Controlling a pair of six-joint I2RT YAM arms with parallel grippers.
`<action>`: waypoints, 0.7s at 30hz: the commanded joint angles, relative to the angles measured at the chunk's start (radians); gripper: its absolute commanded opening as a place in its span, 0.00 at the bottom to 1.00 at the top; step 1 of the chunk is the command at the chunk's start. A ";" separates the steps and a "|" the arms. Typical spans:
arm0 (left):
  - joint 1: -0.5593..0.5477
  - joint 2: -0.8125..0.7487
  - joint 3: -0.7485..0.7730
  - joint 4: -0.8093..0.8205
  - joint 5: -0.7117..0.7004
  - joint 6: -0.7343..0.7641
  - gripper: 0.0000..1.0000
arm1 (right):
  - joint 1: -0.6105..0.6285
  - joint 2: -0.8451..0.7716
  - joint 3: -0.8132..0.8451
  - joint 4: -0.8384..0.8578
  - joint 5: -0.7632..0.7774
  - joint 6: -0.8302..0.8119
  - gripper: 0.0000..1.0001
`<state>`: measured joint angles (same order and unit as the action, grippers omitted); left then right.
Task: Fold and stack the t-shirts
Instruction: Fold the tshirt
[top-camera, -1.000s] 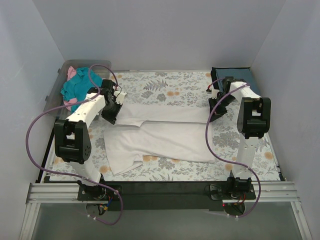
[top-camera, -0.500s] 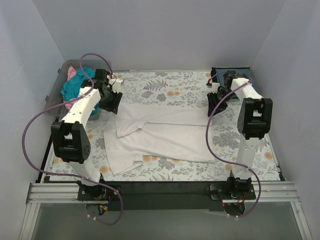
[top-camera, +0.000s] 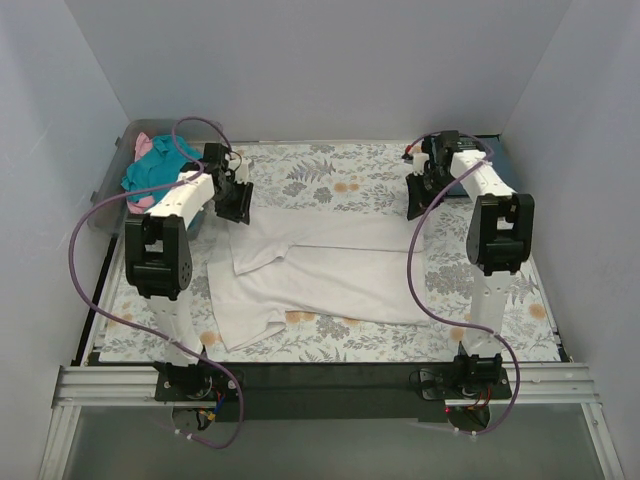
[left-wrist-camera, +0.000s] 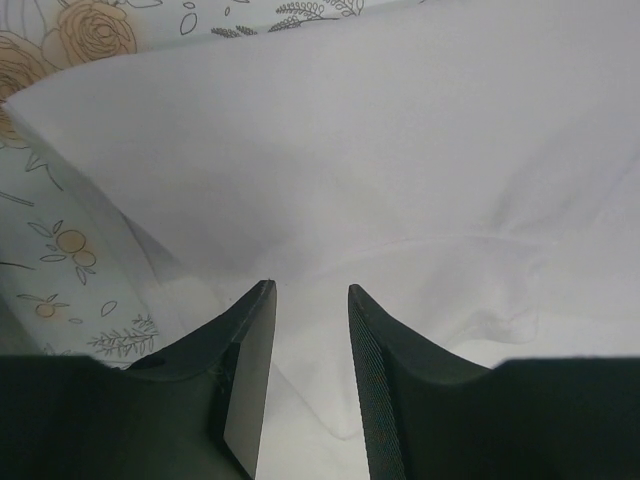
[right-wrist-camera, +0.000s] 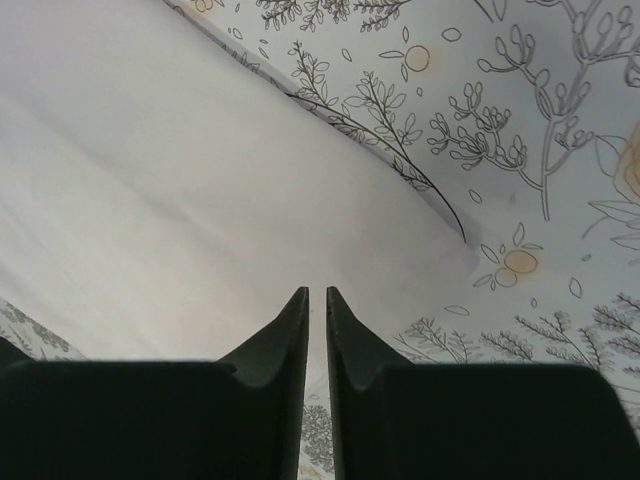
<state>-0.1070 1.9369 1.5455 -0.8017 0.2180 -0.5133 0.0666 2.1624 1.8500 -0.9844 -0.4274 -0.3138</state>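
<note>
Floral cover spans the table. White tee lies at its centre, flat, the far part folded over toward the near side. Teal tee and pink tee are heaped in a bin at far left. Left gripper hovers over the white tee's far-left corner, fingers parted, holding nothing. Right gripper is at the far-right edge, jaws all but together and empty.

One white t-shirt, one teal t-shirt, one pink t-shirt, one dark-blue t-shirt, one bin.
</note>
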 joint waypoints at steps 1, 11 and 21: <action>0.000 0.007 -0.010 0.081 0.000 -0.036 0.34 | 0.015 0.048 0.006 0.052 0.032 0.028 0.17; 0.000 0.187 0.005 0.162 -0.075 -0.056 0.31 | 0.016 0.198 0.113 0.104 0.148 0.047 0.15; 0.007 0.375 0.307 0.095 -0.022 -0.080 0.32 | 0.021 0.387 0.466 0.113 0.191 0.027 0.28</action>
<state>-0.1066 2.2433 1.7668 -0.6727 0.1711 -0.5854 0.0875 2.4969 2.2387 -0.9184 -0.3035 -0.2569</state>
